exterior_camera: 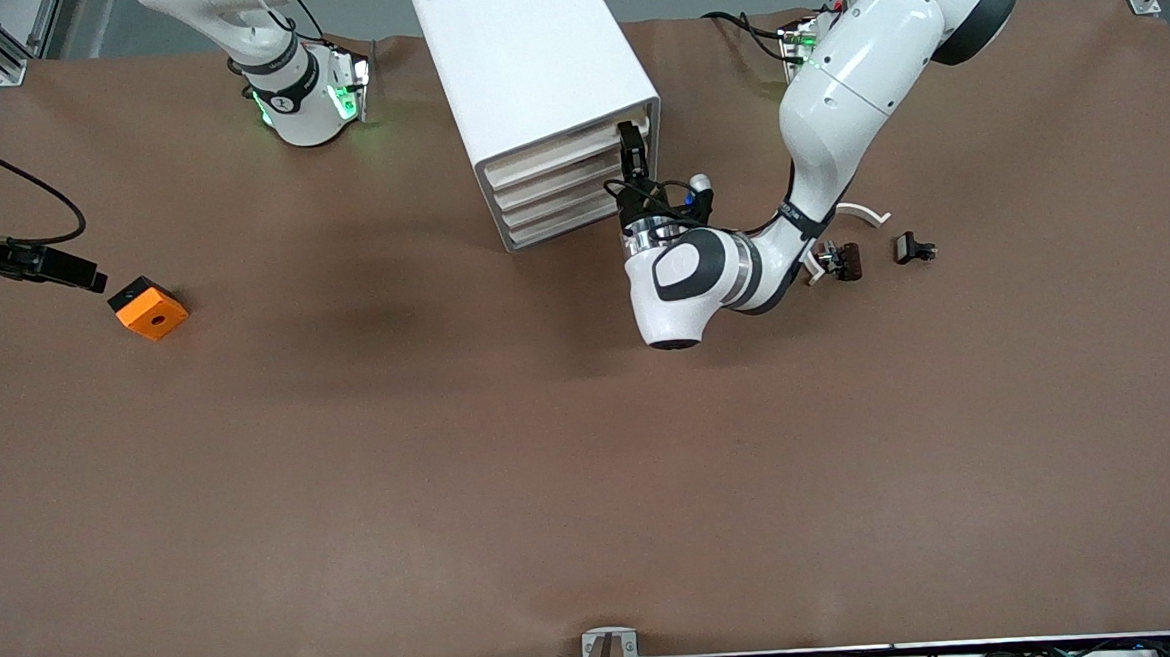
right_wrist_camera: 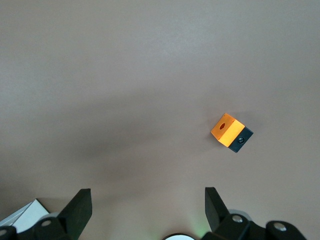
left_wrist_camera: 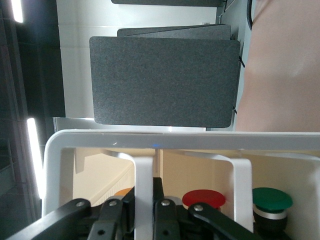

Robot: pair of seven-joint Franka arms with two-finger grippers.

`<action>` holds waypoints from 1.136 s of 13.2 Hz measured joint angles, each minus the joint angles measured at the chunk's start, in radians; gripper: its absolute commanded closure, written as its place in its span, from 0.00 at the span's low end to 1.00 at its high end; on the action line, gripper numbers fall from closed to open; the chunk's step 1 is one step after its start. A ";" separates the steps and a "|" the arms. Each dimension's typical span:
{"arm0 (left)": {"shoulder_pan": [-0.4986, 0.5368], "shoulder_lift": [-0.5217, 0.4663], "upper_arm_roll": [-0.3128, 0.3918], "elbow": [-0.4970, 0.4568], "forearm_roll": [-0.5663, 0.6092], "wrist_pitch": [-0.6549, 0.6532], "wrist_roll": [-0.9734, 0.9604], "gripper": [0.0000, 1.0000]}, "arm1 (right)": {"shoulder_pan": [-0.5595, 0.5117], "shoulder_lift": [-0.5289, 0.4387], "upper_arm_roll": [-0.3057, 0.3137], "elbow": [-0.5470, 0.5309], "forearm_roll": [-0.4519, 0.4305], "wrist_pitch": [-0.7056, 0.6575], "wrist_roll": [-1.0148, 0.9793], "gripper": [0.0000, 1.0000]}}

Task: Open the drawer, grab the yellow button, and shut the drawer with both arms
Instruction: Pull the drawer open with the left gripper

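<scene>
- Front view: a brown table [exterior_camera: 592, 468] carries a white cabinet [exterior_camera: 531, 71]. The left hand [exterior_camera: 631, 151] is clamped on the handle at the corner of the top drawer [exterior_camera: 561, 154], which is pushed in. An orange block [exterior_camera: 148, 307] lies toward the right arm's end; small dark parts [exterior_camera: 914, 248] lie toward the left arm's end.
- Left wrist view: fingers [left_wrist_camera: 162, 215] pinch a white handle bar [left_wrist_camera: 143, 195]. Red [left_wrist_camera: 204, 198] and green caps [left_wrist_camera: 272, 197] show inside (an orange cap [left_wrist_camera: 123, 191], likely the button, is mostly hidden).
- Right wrist view: the right hand [right_wrist_camera: 148, 205], spread wide, waits over the table with the orange block in view, its fingertips cut off.
</scene>
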 measured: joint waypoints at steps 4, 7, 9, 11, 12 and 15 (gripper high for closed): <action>0.013 -0.001 0.038 0.023 0.000 -0.024 -0.003 0.96 | 0.040 0.000 0.002 0.000 0.000 0.000 0.078 0.00; 0.015 -0.001 0.051 0.032 0.000 -0.028 -0.005 0.96 | 0.042 0.000 0.002 0.000 0.000 0.000 0.082 0.00; 0.015 -0.001 0.067 0.048 -0.001 -0.032 -0.006 0.95 | 0.051 0.000 0.002 0.000 0.000 0.000 0.108 0.00; 0.017 -0.001 0.086 0.063 -0.001 -0.039 -0.006 0.95 | 0.072 0.000 0.003 0.000 0.000 0.000 0.154 0.00; 0.018 -0.001 0.090 0.065 -0.002 -0.040 -0.006 0.95 | 0.082 0.000 0.003 0.000 0.000 0.000 0.171 0.00; 0.020 -0.001 0.103 0.071 -0.008 -0.041 -0.006 0.95 | 0.089 0.000 0.003 0.000 0.000 0.000 0.181 0.00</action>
